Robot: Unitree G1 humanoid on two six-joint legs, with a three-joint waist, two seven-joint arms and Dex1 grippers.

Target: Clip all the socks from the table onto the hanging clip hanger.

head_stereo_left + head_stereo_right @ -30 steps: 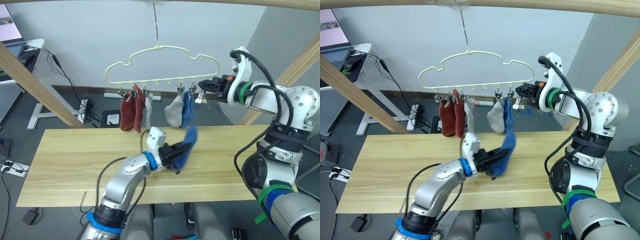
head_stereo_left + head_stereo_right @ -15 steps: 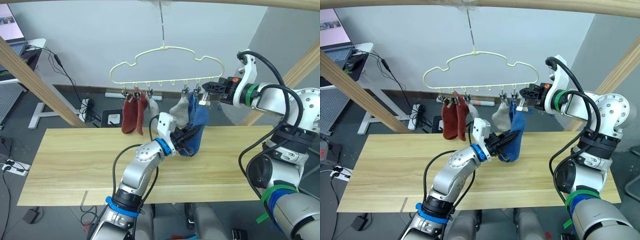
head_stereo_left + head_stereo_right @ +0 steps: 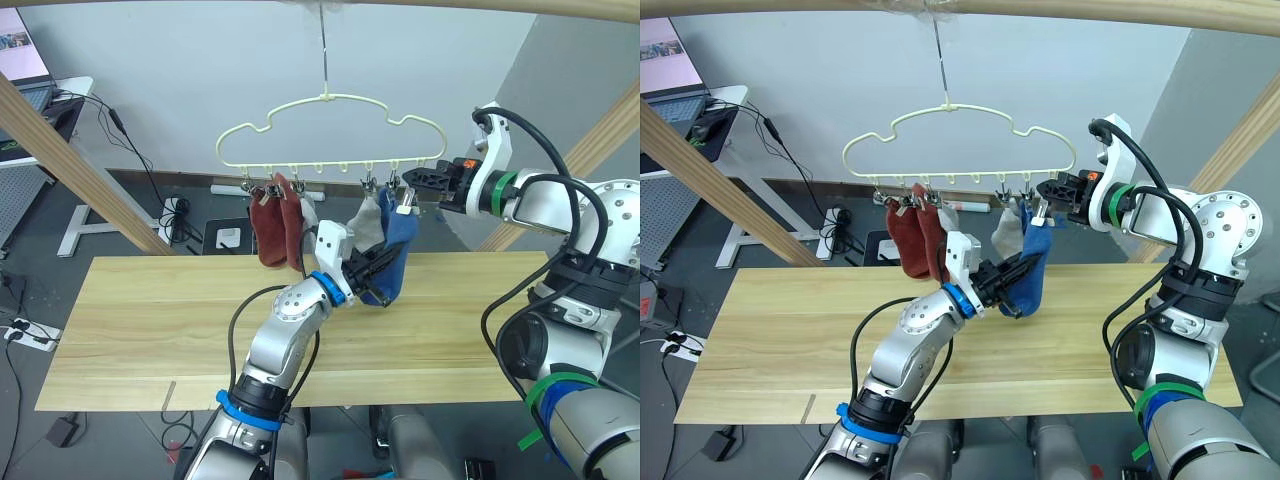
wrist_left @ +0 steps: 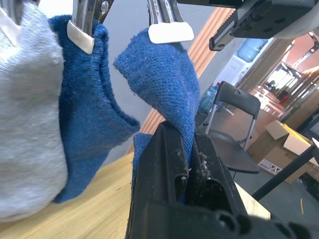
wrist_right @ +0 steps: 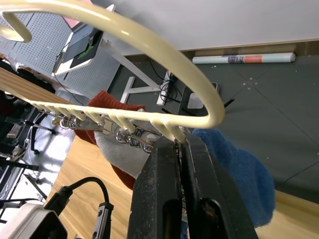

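Note:
The pale-yellow clip hanger (image 3: 330, 130) hangs from a hook above the table (image 3: 140, 320). Two rust red socks (image 3: 278, 232) and a light grey sock (image 3: 308, 212) hang at its left. Another grey sock (image 3: 368, 222) and a blue sock (image 4: 89, 109) hang towards its right. My left gripper (image 3: 372, 268) is shut on a second blue sock (image 3: 397, 250), held up so its top edge touches the rightmost clip (image 4: 171, 33). My right gripper (image 3: 415, 178) is shut on the hanger's right end at that clip (image 5: 175, 133).
Thick wooden frame poles slant at the left (image 3: 70, 170) and right (image 3: 590, 140). Behind the table's left end stand a desk with a laptop (image 3: 30, 95) and floor cables (image 3: 170, 215). A chair (image 4: 234, 124) stands beyond the table's right side.
My left gripper has lifted the blue sock up to the rightmost clip. The hanger and the red socks have swung slightly. My right gripper stays on the hanger.

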